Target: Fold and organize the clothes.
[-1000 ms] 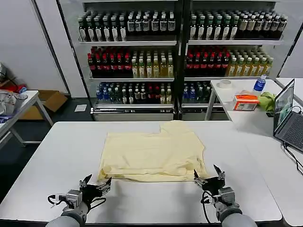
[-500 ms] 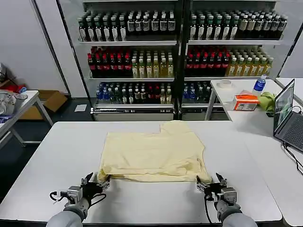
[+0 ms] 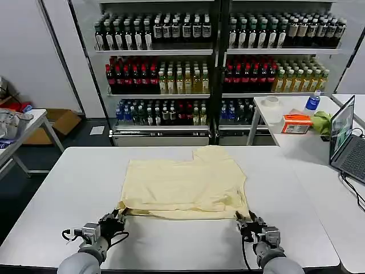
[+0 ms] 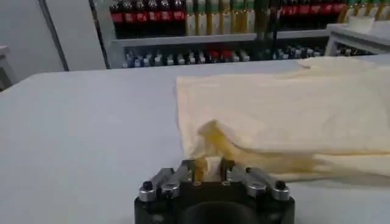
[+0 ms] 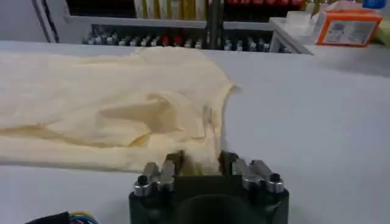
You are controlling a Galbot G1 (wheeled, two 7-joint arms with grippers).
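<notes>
A pale yellow T-shirt (image 3: pixel 185 185) lies spread flat on the white table (image 3: pixel 68 188), its near edge folded double. My left gripper (image 3: pixel 117 217) is at the shirt's near left corner, shut on a bunched bit of the hem (image 4: pixel 207 165). My right gripper (image 3: pixel 247 219) is at the near right corner, its fingers (image 5: pixel 177 161) closed in on the doubled hem (image 5: pixel 201 159). Both grippers rest low on the table top.
A second table at the right carries a laptop (image 3: pixel 346 137), an orange box (image 3: pixel 296 123), a green cloth (image 3: pixel 322 121), a tape roll (image 3: pixel 271 101) and a blue-capped bottle (image 3: pixel 312 101). Drink shelves (image 3: pixel 211 63) stand behind. Bare table top runs along both sides of the shirt.
Both grippers moved forward to the shirt's near corners, dropped to the table and went from spread open to closed on the hem.
</notes>
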